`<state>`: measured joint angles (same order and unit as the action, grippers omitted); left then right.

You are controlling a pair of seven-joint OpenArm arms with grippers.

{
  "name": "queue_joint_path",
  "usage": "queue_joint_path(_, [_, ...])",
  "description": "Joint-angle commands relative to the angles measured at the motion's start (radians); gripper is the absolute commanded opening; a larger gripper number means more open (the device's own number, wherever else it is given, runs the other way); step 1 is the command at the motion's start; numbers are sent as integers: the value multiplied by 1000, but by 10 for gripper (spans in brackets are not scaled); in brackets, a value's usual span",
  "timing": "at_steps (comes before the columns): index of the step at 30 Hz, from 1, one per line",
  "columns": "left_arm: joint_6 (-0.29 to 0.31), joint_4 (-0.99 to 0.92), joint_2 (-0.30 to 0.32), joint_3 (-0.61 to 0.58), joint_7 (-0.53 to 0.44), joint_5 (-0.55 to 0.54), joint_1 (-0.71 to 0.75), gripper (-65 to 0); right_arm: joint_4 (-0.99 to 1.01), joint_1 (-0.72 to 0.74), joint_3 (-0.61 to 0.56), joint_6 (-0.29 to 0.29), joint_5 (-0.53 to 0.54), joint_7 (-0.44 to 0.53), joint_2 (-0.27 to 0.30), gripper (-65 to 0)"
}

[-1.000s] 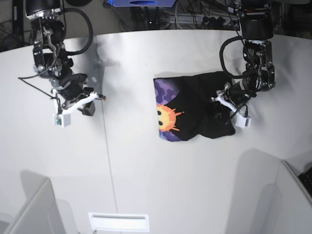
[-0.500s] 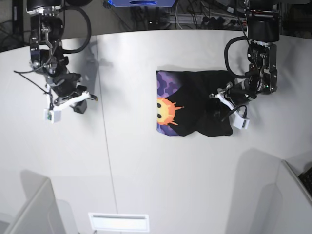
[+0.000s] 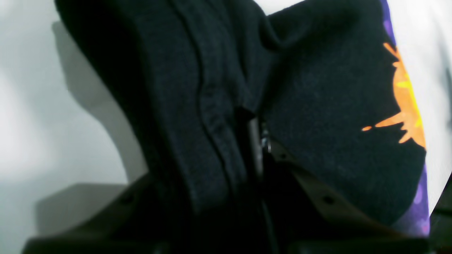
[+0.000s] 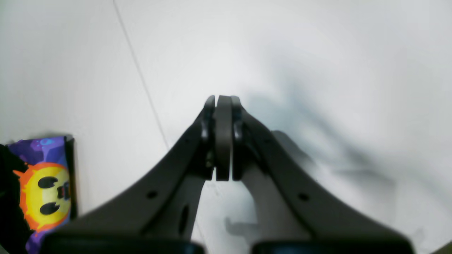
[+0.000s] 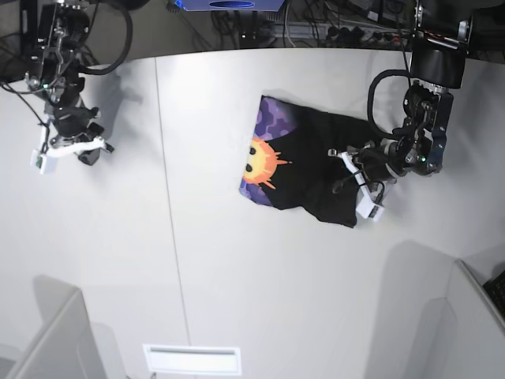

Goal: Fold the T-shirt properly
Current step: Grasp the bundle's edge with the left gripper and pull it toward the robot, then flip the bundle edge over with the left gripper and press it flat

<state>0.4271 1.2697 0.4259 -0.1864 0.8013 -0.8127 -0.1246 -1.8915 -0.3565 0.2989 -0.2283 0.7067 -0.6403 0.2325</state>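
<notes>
Base view shows the T-shirt, a soft black folded bundle with its sun print, lying right of centre on the smooth white desk. The left pincer is clamped on its thick right edge. At the upper left, the right pincer is closed and empty.

Black folds of the T-shirt fill the view. The left gripper pinches a thick fold. Orange print shows at right.

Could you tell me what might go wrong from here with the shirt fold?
1. The left gripper is clamped on one edge of the T-shirt only; pulling may drag or rotate the bundle and skew the fold.
2. The cloth is bunched in thick layers at the grip, so layers could slip unevenly.
3. The right gripper is shut and far off, unable to pin the shirt.
</notes>
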Motion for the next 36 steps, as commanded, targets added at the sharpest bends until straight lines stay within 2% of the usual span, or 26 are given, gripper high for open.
queue_joint_path(1, [-6,5,11,-25,42,34,-13,-650,-16,-2,19,5,3,18,8,-650])
queue_joint_path(7, [-6,3,46,-160,42,49,-83,-650,-16,-42,62,5,3,18,3,-650])
queue_joint_path(18, [0,6,46,-405,37,352,-229,-650,-16,-71,69,5,-3,18,-34,-650])
queue_joint_path(26, [0,6,-19,-569,34,390,-344,-650,-16,-83,69,5,-3,18,-48,-650])
queue_joint_path(33, [5,6,-106,-700,28,451,-398,-650,-16,-85,69,5,-3,18,-48,-650])
queue_joint_path(36, [83,0,-141,-714,-39,525,-396,-650,-16,-85,69,5,-3,18,-48,-650])
